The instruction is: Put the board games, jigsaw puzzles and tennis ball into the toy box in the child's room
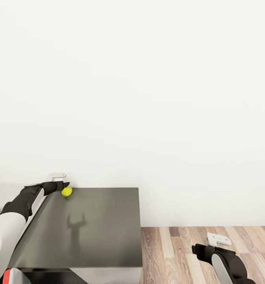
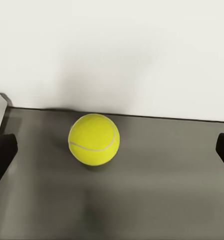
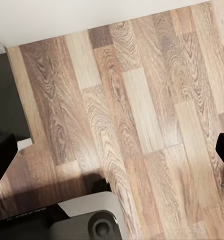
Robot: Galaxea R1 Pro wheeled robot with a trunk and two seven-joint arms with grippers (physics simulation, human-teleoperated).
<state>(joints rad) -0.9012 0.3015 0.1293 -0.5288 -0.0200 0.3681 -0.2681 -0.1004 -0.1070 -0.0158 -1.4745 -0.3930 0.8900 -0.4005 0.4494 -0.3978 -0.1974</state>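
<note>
The tennis ball (image 1: 67, 191), small and yellow-green, rests on the dark grey shelf-unit top (image 1: 100, 228) at its far left corner, close to the white wall. My left gripper (image 1: 63, 184) is open just short of the ball and higher than it. In the left wrist view the tennis ball (image 2: 94, 139) lies ahead, centred between the two dark fingertips (image 2: 2, 155), and neither touches it. My right gripper (image 1: 200, 249) hangs open and empty over the wood floor at the lower right. The toy box, board games and jigsaw puzzles are out of view.
A white wall (image 1: 148, 98) rises directly behind the shelf unit. The unit's right edge drops to wood-plank floor (image 1: 179, 252). A strip of light-grey desk top (image 1: 2, 193) shows at the far left. Part of my base (image 3: 92, 220) appears in the right wrist view.
</note>
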